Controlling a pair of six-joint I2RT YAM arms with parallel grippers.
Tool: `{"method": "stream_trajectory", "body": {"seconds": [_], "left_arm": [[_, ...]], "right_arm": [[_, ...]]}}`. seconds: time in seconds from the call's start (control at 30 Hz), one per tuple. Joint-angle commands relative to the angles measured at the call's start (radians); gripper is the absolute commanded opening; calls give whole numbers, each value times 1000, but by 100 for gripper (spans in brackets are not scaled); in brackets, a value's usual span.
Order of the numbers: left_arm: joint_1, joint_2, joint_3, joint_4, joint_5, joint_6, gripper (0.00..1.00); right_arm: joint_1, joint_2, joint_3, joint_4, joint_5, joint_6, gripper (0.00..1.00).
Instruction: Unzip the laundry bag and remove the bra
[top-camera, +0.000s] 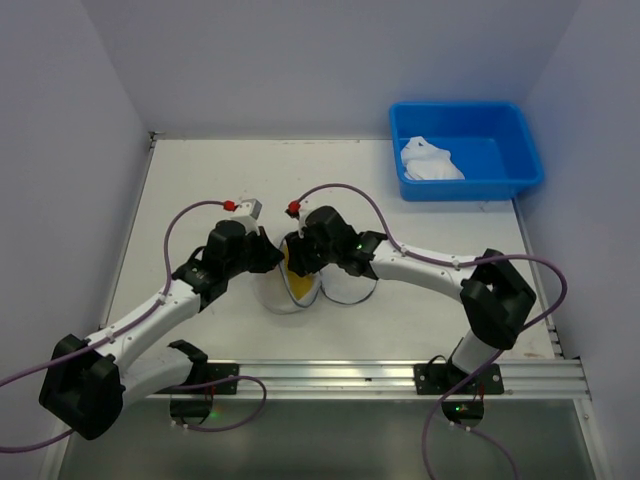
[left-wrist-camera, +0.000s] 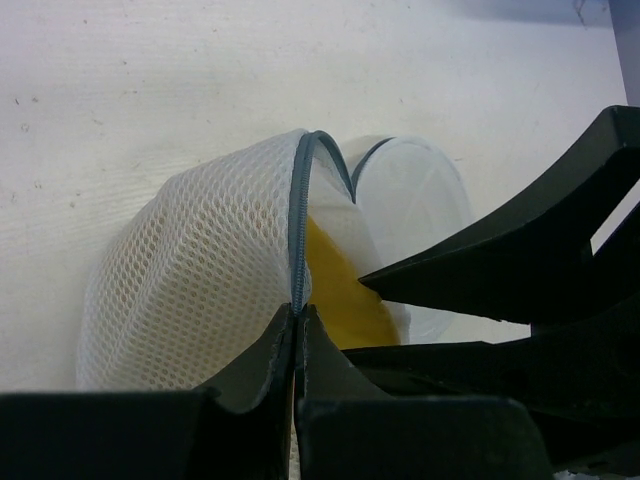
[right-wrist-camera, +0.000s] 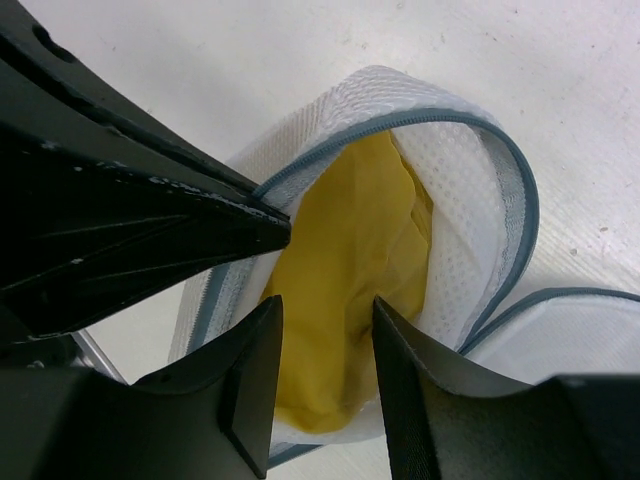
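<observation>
The laundry bag (top-camera: 285, 300) lies at mid-table with its mouth unzipped and gaping. In the left wrist view its white mesh (left-wrist-camera: 200, 270) bulges left of the grey zipper rim (left-wrist-camera: 300, 210), and my left gripper (left-wrist-camera: 297, 308) is shut on that rim. The mustard-yellow bra (right-wrist-camera: 350, 230) fills the opening of the bag (right-wrist-camera: 470, 200). My right gripper (right-wrist-camera: 327, 310) reaches into the mouth, its jaws part open with the yellow fabric between them. The bra (left-wrist-camera: 340, 285) also shows beside the zipper. From above, both grippers (top-camera: 278, 258) (top-camera: 303, 262) meet over the bag.
A blue plastic bin (top-camera: 520, 150) stands at the back right with a white cloth (top-camera: 430, 160) in it. Side walls close the table in on the left and right. A metal rail (top-camera: 400, 375) runs along the near edge between the arm bases.
</observation>
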Motion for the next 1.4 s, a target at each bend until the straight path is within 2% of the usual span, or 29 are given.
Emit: {"method": "stream_trajectory", "body": {"seconds": [0.0, 0.23, 0.4, 0.5, 0.53, 0.57, 0.67, 0.9, 1.03, 1.23, 1.33, 1.37], "left_arm": [[2, 5, 0, 33, 24, -11, 0], [2, -15, -2, 27, 13, -8, 0], [0, -21, -8, 22, 8, -5, 0], [0, -15, -14, 27, 4, -7, 0], [0, -9, -14, 27, 5, -5, 0], [2, -6, -14, 27, 4, -5, 0], [2, -3, -11, 21, -5, -5, 0], [3, 11, 9, -24, -64, -19, 0], [2, 34, 27, -65, -85, -27, 0], [3, 36, 12, -65, -81, -24, 0], [2, 36, 8, -68, -79, -19, 0], [3, 36, 8, -68, -74, -19, 0]], "right_arm": [[7, 22, 59, 2, 29, -15, 43], [7, 114, 68, -59, 159, 38, 44], [7, 129, 56, -79, 176, 57, 44], [7, 129, 67, -85, 136, 38, 25], [7, 126, 68, -90, 134, 34, 7], [7, 105, 68, -90, 122, 26, 1], [7, 45, 50, -78, 75, -4, 0], [6, -231, -7, -38, -120, -41, 0], [-5, -335, -24, -21, -226, -40, 0], [-57, -495, -45, 34, -177, -17, 0], [-135, -538, -2, 18, -123, -12, 0], [-204, -558, 33, 10, -113, -6, 0]]}}
